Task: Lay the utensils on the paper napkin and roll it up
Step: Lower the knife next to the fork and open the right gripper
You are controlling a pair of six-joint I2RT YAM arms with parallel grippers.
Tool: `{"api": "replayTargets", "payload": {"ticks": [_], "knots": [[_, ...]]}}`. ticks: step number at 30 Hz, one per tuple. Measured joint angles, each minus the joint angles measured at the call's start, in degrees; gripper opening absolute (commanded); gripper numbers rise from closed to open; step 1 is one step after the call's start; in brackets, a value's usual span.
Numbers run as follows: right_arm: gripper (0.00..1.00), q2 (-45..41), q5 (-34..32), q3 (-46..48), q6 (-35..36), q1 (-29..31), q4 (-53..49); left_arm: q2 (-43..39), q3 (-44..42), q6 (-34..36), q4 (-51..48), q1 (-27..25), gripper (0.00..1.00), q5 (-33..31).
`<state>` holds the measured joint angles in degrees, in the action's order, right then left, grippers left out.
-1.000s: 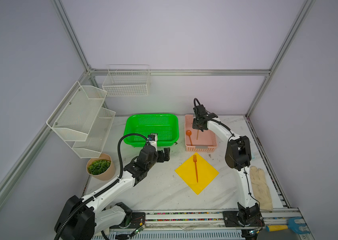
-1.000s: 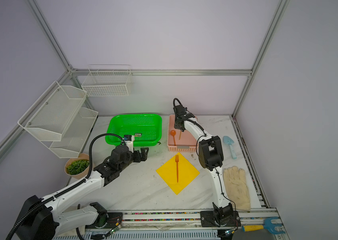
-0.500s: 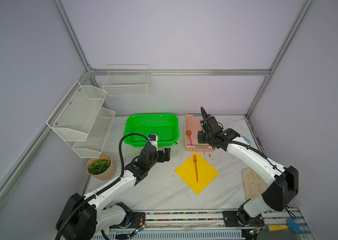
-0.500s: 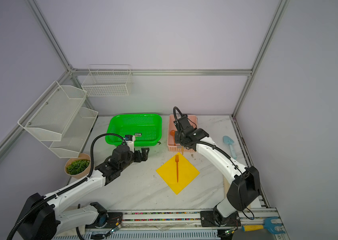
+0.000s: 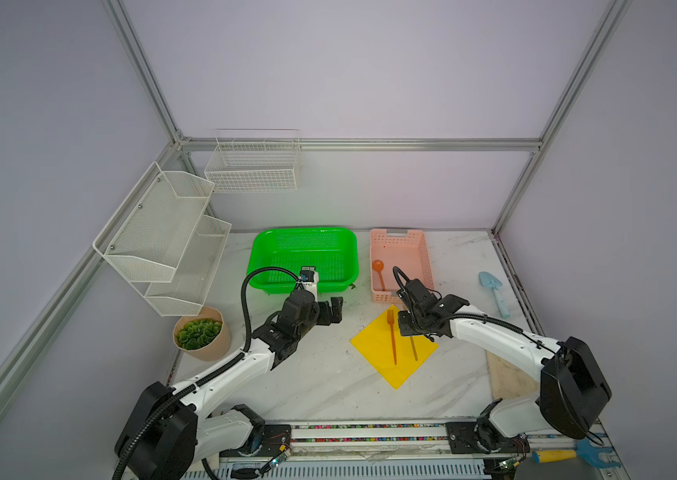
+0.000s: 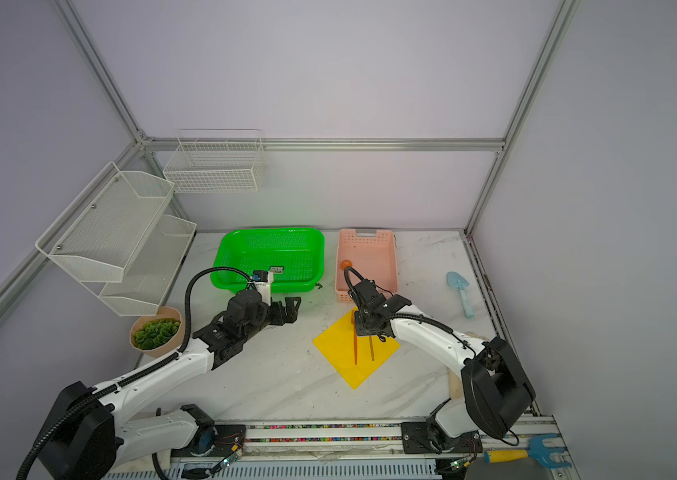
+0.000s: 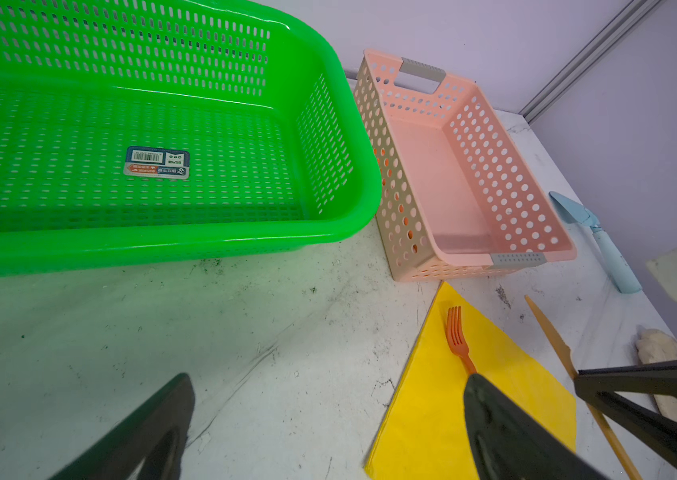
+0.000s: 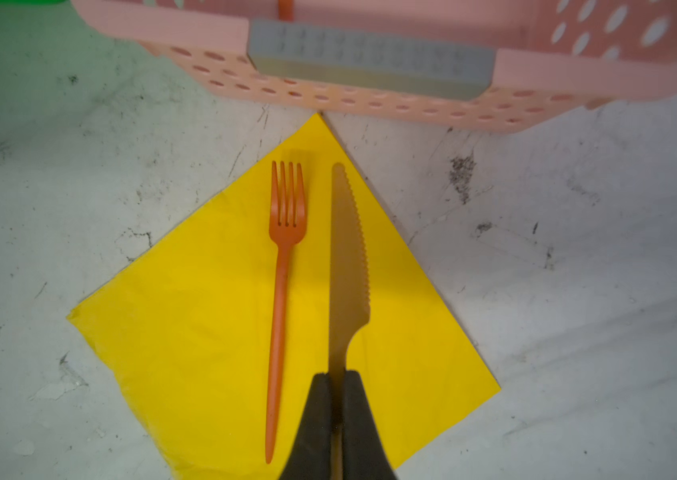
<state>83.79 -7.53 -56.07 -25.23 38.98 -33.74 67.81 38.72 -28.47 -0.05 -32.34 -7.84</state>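
Pinching the knife (image 8: 347,257) by its handle with the right end effector (image 8: 338,380), jaws squeezed together on it, blade pointing toward the pink basket (image 8: 162,25). Hovering it over the yellow paper napkin (image 8: 203,332), just beside the fork (image 8: 282,291) lying flat there. Touching the paper or not, can't tell. Leaving the spoon (image 5: 379,272) sitting inside that basket for now. Holding the left end effector (image 5: 333,311) with jaws wide apart and gripping nothing, above the bench (image 5: 320,386) near the green basket (image 5: 259,257). Guessing light, stiff, slick plastic for all three utensils, so probably worth grabbing at the slim handles. Expecting a thin, floppy, slidey napkin, so likely taking it by a corner and rolling gently to avoid tearing or scooting.
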Motion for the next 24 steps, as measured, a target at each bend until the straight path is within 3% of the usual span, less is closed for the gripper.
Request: {"api": "replayTargets", "payload": {"ticks": [11, 24], "knots": [[0.0, 8.2, 0.9, 0.9, -1.7, 0.3, 7.5, 0.0, 0.0, 0.0, 0.0, 0.0, 1.0, 0.0], [0.0, 10.3, 0.7, 2.0, -3.1, 0.3, 10.7, 0.0, 0.0, 0.0, 0.0, 0.0, 1.0, 0.0]]}}
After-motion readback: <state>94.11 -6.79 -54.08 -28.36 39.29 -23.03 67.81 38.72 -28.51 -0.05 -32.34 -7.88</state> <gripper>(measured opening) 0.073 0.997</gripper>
